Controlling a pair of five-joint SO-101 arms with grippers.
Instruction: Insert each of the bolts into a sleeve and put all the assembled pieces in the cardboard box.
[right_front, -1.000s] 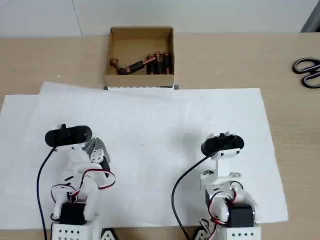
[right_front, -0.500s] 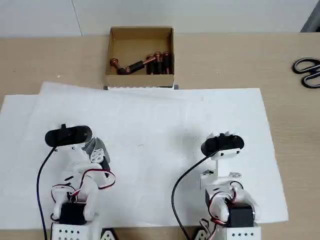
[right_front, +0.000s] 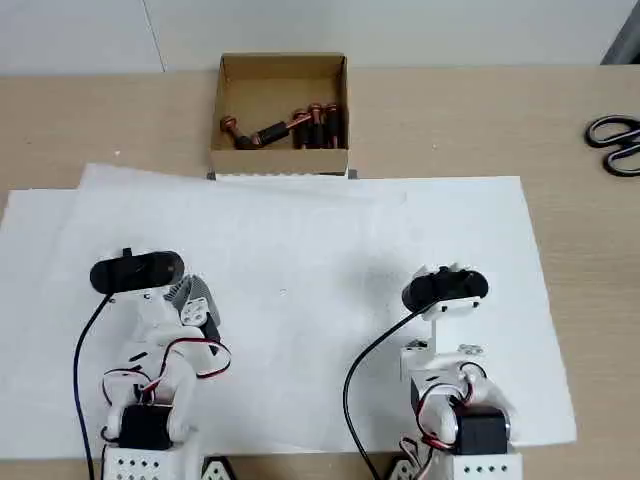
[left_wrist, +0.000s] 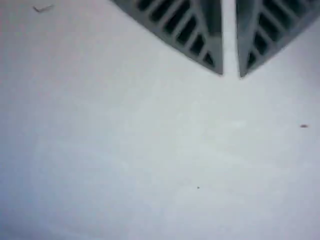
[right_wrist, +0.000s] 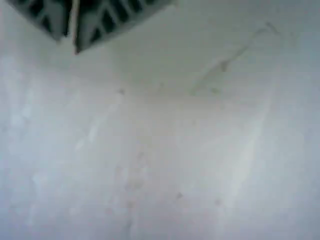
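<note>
The cardboard box (right_front: 282, 68) stands on the wooden table beyond the white paper. Several copper-coloured bolts in dark sleeves (right_front: 300, 128) lie inside it along the near wall. My left gripper (left_wrist: 230, 74) hovers just over bare white paper, its grey ribbed fingers (left_wrist: 190, 35) together with only a thin slit between them and nothing held. It is also seen folded back near the table's front left, left gripper (right_front: 190, 298). My right gripper (right_wrist: 75, 47) is shut and empty over the paper, at the front right under its camera (right_front: 445, 287).
A large white paper sheet (right_front: 330, 250) covers the table between the arms and the box. Scissors (right_front: 615, 140) lie at the far right edge on the wood.
</note>
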